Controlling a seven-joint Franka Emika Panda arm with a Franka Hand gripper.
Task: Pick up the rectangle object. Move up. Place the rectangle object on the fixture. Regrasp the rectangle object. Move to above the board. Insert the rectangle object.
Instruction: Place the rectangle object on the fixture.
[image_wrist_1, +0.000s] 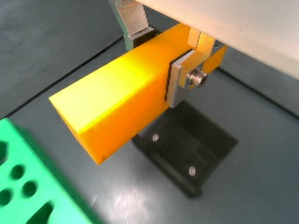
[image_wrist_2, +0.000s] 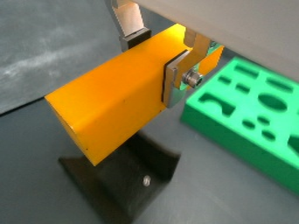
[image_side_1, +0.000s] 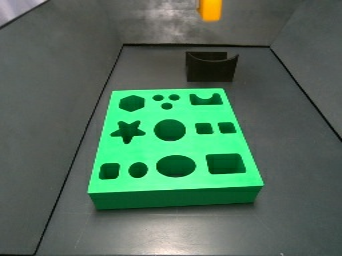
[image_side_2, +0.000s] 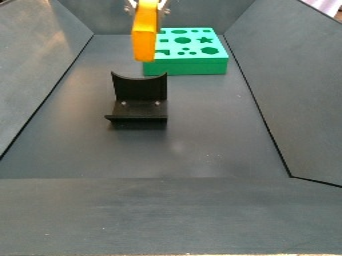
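Observation:
My gripper is shut on the rectangle object, a smooth orange-yellow block clamped across its width between the two silver fingers. In both wrist views the block hangs in the air over the fixture, not touching it. In a side view the block hangs level above the fixture. Only its lower part shows in a side view, above the fixture. The green board lies beside the fixture on the dark floor.
Sloping grey walls enclose the dark floor. The board's edge lies close to the fixture in both wrist views, with cut-out holes across its top.

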